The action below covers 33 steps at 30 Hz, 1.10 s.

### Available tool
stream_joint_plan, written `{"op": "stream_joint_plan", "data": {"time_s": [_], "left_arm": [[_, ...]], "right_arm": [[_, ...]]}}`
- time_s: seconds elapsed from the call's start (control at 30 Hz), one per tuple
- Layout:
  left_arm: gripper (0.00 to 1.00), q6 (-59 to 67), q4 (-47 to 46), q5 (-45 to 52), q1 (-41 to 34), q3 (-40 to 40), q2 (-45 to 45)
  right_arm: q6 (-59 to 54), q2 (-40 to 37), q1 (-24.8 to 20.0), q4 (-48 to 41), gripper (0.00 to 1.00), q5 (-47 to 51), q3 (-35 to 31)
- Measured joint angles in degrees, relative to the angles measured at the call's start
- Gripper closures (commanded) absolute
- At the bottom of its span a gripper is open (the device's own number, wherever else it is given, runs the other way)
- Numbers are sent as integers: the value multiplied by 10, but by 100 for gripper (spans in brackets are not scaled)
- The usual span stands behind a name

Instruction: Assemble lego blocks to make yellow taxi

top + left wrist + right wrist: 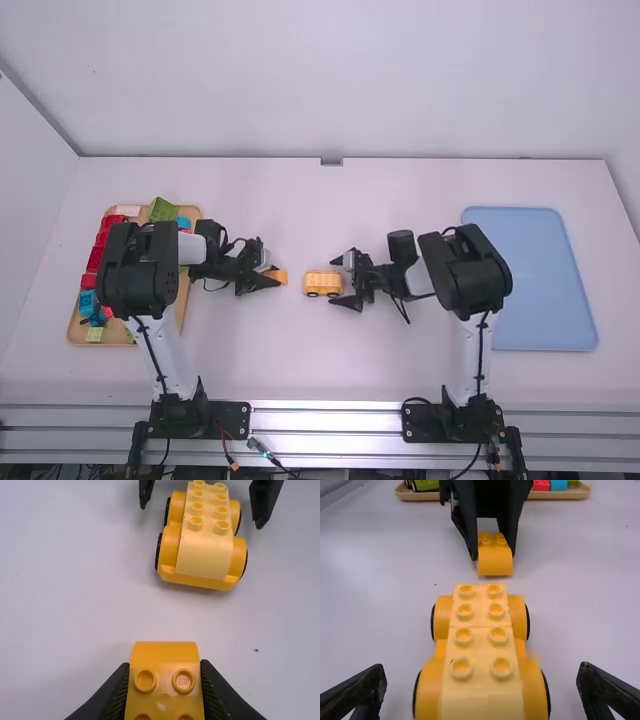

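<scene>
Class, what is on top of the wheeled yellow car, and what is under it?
On top of the car are two rows of four bare studs, with no block pressed onto them. Under it is the white table; its underside is hidden by its body.

A gap separates block (164,662) and car (205,550), whose sides the right gripper (336,281) flanks.

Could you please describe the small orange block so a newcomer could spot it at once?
On the white table, between the brown tray and the blue tray, find the left tool. The small orange block sits between its fingers; unlike the wheeled car nearby, it has no wheels.
</scene>
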Motion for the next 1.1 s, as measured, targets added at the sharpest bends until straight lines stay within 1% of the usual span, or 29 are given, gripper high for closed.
{"op": "stream_joint_plan", "data": {"time_s": [0.1, 0.2, 0.27, 0.4, 0.43, 0.53, 0.63, 0.7, 0.87, 0.93, 1.1], "left_arm": [[98, -17, -7, 0, 0, 0, 0], [98, -25, -16, 0, 0, 0, -2], [98, -27, -23, 0, 0, 0, -7], [98, -31, -41, 0, 0, 0, -35], [98, -32, -45, 0, 0, 0, -44], [98, -33, -49, 0, -1, 0, -59], [98, -33, -49, 0, -5, 0, -64], [98, -33, -49, 0, -14, 0, -65], [98, -33, -49, 0, -36, 0, -65], [98, -33, -49, 0, -44, 0, -65], [98, -33, -49, 0, -51, 0, -65]], "right_arm": [[-9, 9, 11, -1, 1, 4, 12], [-17, 18, 19, -3, 6, 9, 17], [-20, 23, 20, -3, 7, 12, 18], [-21, 26, 20, 5, 13, 14, 17], [-22, 26, 20, 10, 18, 15, 17], [-21, 26, 20, 26, 23, 19, 14], [-9, 26, 20, 32, 25, 25, 11], [0, 26, 20, 37, 29, 32, 10], [19, 26, 19, 74, 32, 40, -4], [27, 26, 18, 85, 32, 43, -10], [33, 26, 18, 86, 37, 44, -12]]}}
